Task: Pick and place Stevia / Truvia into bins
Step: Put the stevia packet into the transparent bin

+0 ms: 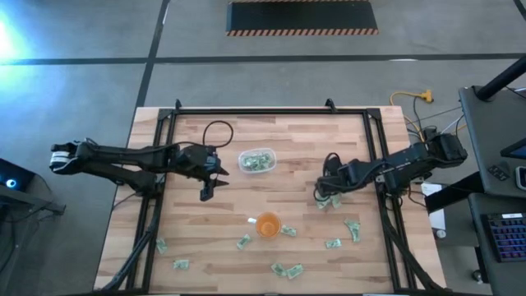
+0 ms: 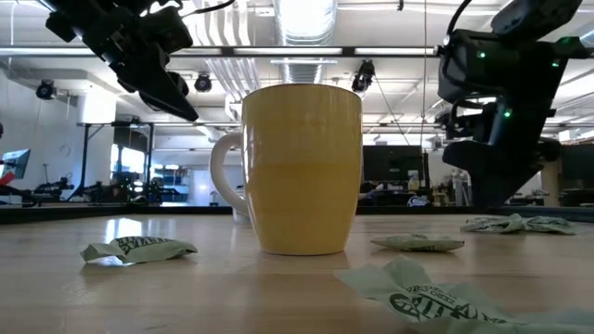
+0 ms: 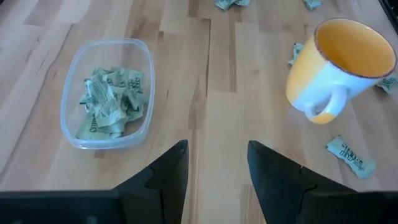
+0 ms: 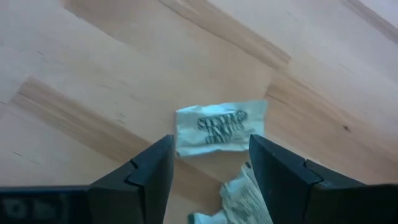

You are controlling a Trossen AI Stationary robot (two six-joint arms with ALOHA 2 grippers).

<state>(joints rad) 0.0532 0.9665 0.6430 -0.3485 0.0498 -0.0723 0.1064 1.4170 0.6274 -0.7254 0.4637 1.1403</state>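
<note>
The clear tub [image 1: 257, 160] stands on the table's far middle with several green-white sachets inside [image 3: 109, 99]. Loose sachets lie flat along the near side [image 1: 288, 269] and the right side [image 1: 353, 228]. My right gripper [image 1: 322, 196] is low over the table on the right, open. Its fingers stand on either side of one flat sachet [image 4: 221, 127], and a crumpled one [image 4: 245, 199] lies beside it. My left gripper [image 1: 207, 191] hovers open and empty to the near left of the tub [image 3: 217, 149].
An orange cup with a white handle [image 1: 268, 224] stands near the table's middle, close to the low camera [image 2: 302, 167]. Its handle points left. A black frame rail [image 1: 271, 113] runs around the table. Bare wood lies between the tub and the cup.
</note>
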